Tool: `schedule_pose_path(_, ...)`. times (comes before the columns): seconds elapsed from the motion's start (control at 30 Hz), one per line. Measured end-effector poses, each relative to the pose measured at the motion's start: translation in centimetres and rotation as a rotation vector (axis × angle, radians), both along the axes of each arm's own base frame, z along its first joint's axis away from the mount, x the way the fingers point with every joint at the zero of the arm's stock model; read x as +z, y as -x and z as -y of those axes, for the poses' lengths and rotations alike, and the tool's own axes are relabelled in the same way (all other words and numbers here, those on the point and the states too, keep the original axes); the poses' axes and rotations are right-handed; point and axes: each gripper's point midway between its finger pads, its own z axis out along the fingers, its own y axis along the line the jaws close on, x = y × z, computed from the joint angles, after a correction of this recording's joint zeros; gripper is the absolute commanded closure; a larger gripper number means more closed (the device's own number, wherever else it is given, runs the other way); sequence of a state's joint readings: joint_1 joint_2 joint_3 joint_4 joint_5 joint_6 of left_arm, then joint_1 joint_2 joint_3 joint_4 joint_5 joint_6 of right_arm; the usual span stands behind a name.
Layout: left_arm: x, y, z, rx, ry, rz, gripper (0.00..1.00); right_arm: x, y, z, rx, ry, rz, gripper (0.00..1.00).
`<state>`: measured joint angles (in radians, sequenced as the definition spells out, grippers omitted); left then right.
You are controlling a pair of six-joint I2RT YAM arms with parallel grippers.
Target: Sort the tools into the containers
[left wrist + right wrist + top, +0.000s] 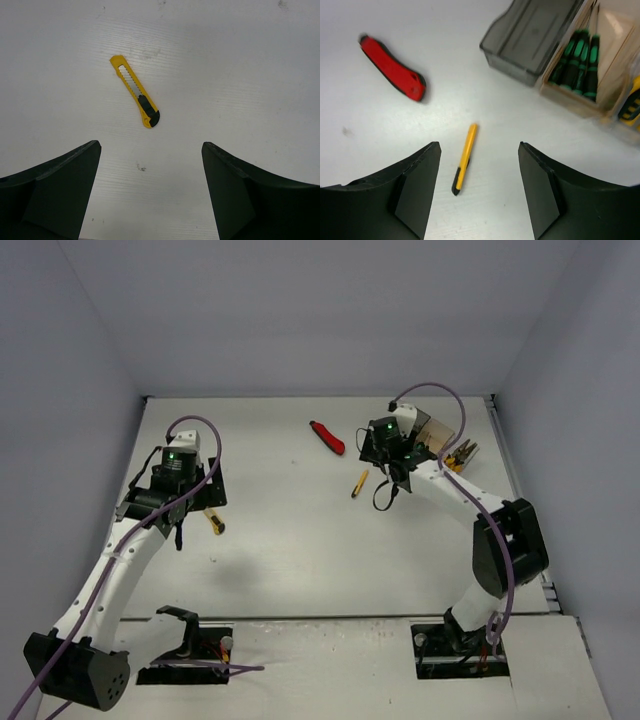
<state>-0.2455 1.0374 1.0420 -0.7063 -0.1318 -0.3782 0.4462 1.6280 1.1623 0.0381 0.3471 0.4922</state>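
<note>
Since three cutters lie loose on the table (280,560), the sorting is judged to be well along but unfinished. From the top external camera, the left gripper (200,498) is seen poised over a yellow utility knife (213,521) near its own side. The right gripper (393,468) is held beside the row of containers (445,440) at the far right, with a red utility knife (327,438) and a slim yellow cutter (360,483) lying apart from each other toward the table's middle. In the left wrist view, the yellow utility knife (135,91) is shown flat and diagonal ahead of the fingers (60,190), which are spread wide and hold nothing. The wrist is probably placed so that the handle can be straddled on descent, though a turn may be needed to meet its narrow sides. In the right wrist view, the jaws are parted and empty. The slim yellow cutter (465,159) is framed between them on the table, with the red utility knife (392,70) lying farther out. No tool is seen in the dark grey bin (530,37). The tan bin (565,97) touching it is filled with green-marked screwdrivers (577,55), and yellow-handled pliers (632,102) are glimpsed, blurred, in the clear bin (619,122) at the edge. The grey bin is therefore judged to be reserved for the cutters.
</note>
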Motion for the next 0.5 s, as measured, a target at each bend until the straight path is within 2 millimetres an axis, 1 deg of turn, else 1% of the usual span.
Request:
schedule_pose_path(0.13,0.0,0.0,0.0,0.000,0.000,0.000,0.21,-5.1,1.4,-1.4,0.003,0.052,-0.112,0.47)
schedule_pose_path(0.23,0.0,0.0,0.0,0.001,0.001,0.000,0.21,-8.1,2.0,-2.0,-0.004,0.071,-0.176,0.48)
schedule_pose_path(0.4,0.1,0.0,-0.1,0.004,0.002,0.005,0.21,-11.7,2.8,-2.5,-0.018,0.088,-0.247,0.50)
schedule_pose_path(0.47,0.2,0.0,-0.1,0.004,0.002,0.007,0.21,-12.4,2.8,-2.6,-0.028,0.085,-0.254,0.53)
schedule_pose_path(0.5,0.2,0.0,-0.1,0.004,0.003,0.007,0.21,-12.4,2.6,-2.8,-0.031,0.083,-0.252,0.55)
